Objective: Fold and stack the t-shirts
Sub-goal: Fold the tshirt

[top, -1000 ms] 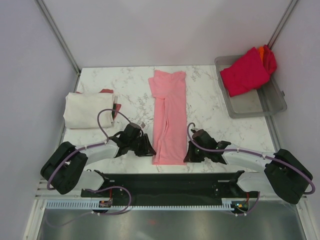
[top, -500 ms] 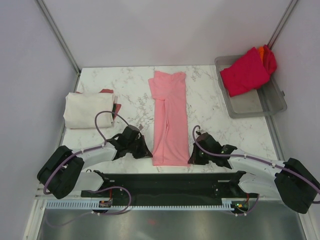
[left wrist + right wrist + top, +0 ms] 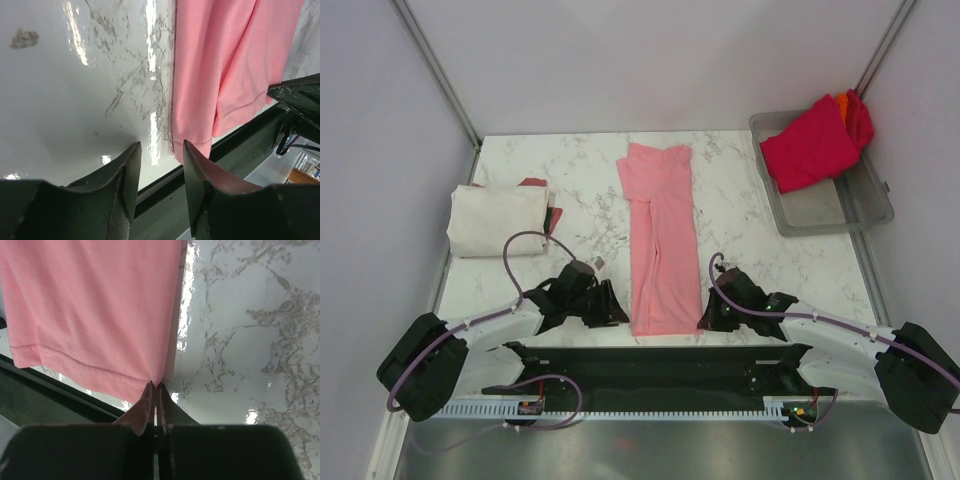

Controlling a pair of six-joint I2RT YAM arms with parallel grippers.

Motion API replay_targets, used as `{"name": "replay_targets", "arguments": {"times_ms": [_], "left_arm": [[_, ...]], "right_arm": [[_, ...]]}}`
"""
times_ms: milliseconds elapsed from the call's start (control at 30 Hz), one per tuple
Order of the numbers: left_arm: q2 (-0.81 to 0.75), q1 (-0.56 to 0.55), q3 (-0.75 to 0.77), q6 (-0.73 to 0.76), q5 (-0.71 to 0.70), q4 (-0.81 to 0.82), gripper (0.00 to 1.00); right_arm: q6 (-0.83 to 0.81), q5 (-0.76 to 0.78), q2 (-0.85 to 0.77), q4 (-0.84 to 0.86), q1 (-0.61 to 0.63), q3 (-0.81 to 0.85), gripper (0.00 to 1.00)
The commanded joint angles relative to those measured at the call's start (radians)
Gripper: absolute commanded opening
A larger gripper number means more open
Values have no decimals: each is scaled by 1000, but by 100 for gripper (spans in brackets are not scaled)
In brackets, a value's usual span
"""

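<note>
**A:** Top view, what's where?
**B:** The long light pink cloth t-shirt (image 3: pixel 660 240) is folded into a narrow strip in the middle of the white marble counter (image 3: pixel 740 200). It runs far to near, with its hem at the near edge. The left pincer (image 3: pixel 616 306) sits low, just left of the hem's near-left corner. The right pincer (image 3: pixel 706 320) is at the near-right corner.

**A:** Other shirts?
**B:** A folded cream-white t-shirt (image 3: pixel 498 220) lies at the left, on top of a dark red t-shirt (image 3: pixel 552 214) that shows along its right side. At the far right, a crimson t-shirt (image 3: pixel 808 148) is bunched over the far end of the grey translucent plastic tray (image 3: pixel 850 215). An orange t-shirt (image 3: pixel 860 112) sits behind it.

**A:** Left wrist?
**B:** The left pincer (image 3: pixel 161 150) has its jaws apart about halfway, with nothing between them but bare counter (image 3: pixel 75 90). The pink shirt (image 3: pixel 225 60) lies to the right, and its hem corner is just beyond the right finger. It's near the cloth but not gripping it.

**A:** Right wrist?
**B:** The right pincer (image 3: pixel 155 386) is fully closed, with its tips pinching the near-right hem corner of the pink shirt (image 3: pixel 95 305). The cloth draws to a point at the tips. The rest of the shirt lies flat on the counter (image 3: pixel 250 315), which is bare to the right of it.
</note>
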Motion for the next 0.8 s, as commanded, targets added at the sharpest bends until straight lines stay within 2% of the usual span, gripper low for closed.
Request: {"name": "replay_targets", "arguments": {"times_ms": [0, 200, 367, 567, 667, 700, 733, 767], "left_arm": [[-28, -24, -26, -34, 14, -52, 47], [44, -105, 16, -69, 2, -20, 47], [133, -138, 33, -89, 2, 37, 39], [167, -167, 40, -109, -2, 68, 40], [167, -168, 39, -109, -12, 72, 28], [164, -168, 33, -110, -10, 74, 12], [162, -168, 31, -112, -10, 75, 2], [150, -168, 28, -113, -7, 75, 2]], "right_arm": [[4, 10, -7, -29, 4, -15, 0], [4, 4, -13, -25, 4, -19, 0], [2, 2, -16, -23, 4, -18, 0], [-1, 1, -15, -21, 5, -21, 0], [-1, -6, -21, -23, 5, -24, 0], [-1, -9, -27, -21, 4, -27, 0], [-1, -12, -33, -24, 4, -27, 0], [1, -13, -38, -26, 4, -30, 0]]}}
